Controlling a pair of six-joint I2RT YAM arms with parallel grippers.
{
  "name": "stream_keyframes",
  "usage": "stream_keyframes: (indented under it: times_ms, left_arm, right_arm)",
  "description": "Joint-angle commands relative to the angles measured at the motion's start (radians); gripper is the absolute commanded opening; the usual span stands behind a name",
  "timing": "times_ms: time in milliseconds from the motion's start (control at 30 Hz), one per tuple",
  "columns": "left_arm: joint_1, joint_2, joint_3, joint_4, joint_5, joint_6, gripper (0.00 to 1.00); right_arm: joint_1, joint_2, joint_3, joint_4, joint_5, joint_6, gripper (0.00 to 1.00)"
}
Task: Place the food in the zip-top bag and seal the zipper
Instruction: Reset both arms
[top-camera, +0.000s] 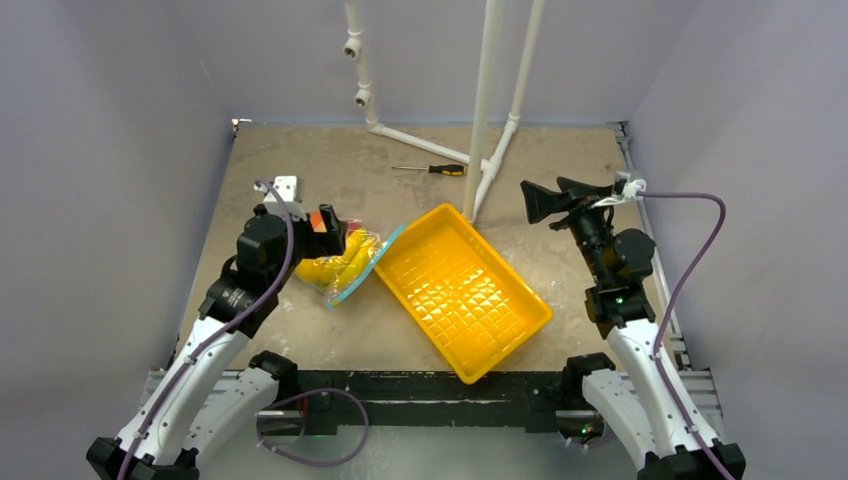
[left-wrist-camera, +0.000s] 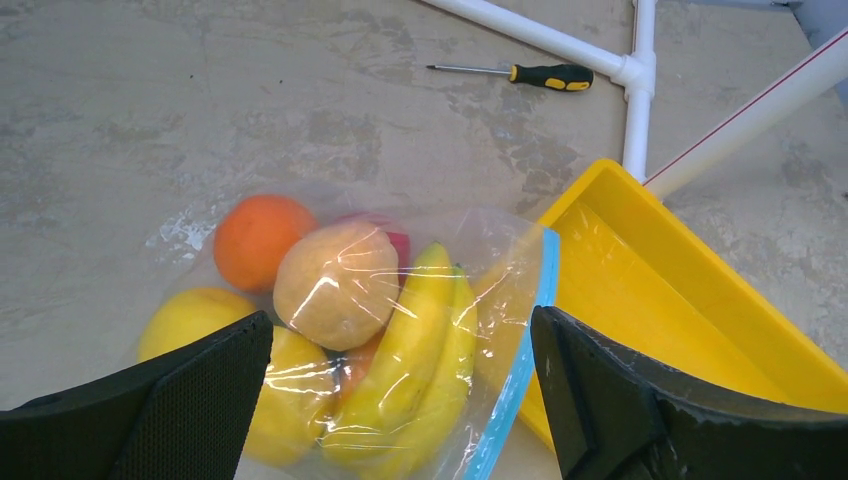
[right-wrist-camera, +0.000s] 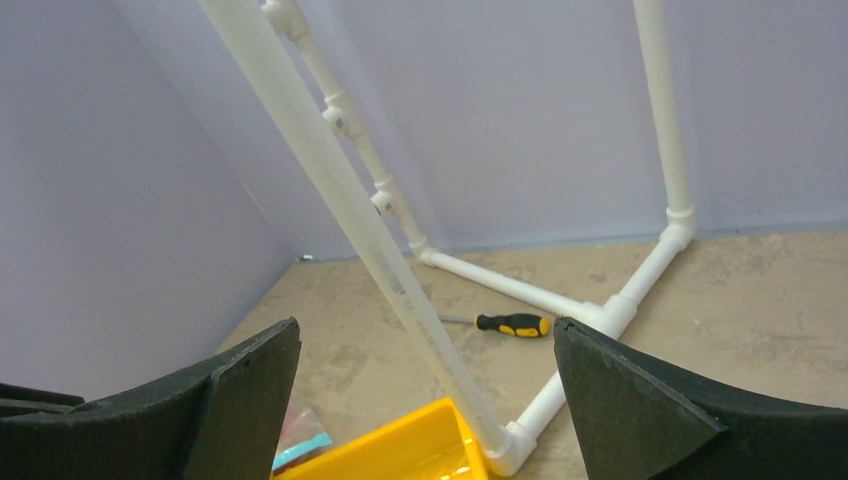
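Note:
The clear zip-top bag (top-camera: 345, 262) lies on the table left of the yellow tray, with the food inside it: an orange (left-wrist-camera: 252, 238), a peach-coloured fruit (left-wrist-camera: 335, 283), bananas (left-wrist-camera: 420, 365) and lemons (left-wrist-camera: 190, 318). Its teal-blue zipper (left-wrist-camera: 522, 360) runs along the mouth edge next to the tray. My left gripper (left-wrist-camera: 400, 400) is open and hovers well above the bag (left-wrist-camera: 400, 330), holding nothing. My right gripper (top-camera: 540, 200) is open and empty, raised at the right, well away from the bag. A corner of the bag (right-wrist-camera: 300, 440) shows in the right wrist view.
The yellow gridded tray (top-camera: 520, 325) lies at the centre with nothing in it. A black-and-yellow screwdriver (top-camera: 445, 169) lies at the back near a white pipe frame (top-camera: 485, 100). Walls close in on three sides.

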Motion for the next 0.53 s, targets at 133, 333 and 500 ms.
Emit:
stream_keyframes:
  times_ms: [133, 333, 500]
  left_arm:
    - [0.007, -0.056, -0.020, 0.057, -0.039, 0.020, 0.99]
    - [0.007, -0.067, -0.021, 0.062, -0.026, 0.033, 0.99]
    - [0.007, -0.071, -0.011, 0.053, -0.050, 0.026, 0.99]
  right_arm:
    - [-0.003, -0.084, -0.032, 0.116, -0.038, -0.043, 0.99]
    - [-0.003, -0.114, -0.043, 0.139, -0.064, -0.046, 0.99]
    - [-0.003, -0.115, -0.044, 0.142, -0.071, -0.048, 0.99]
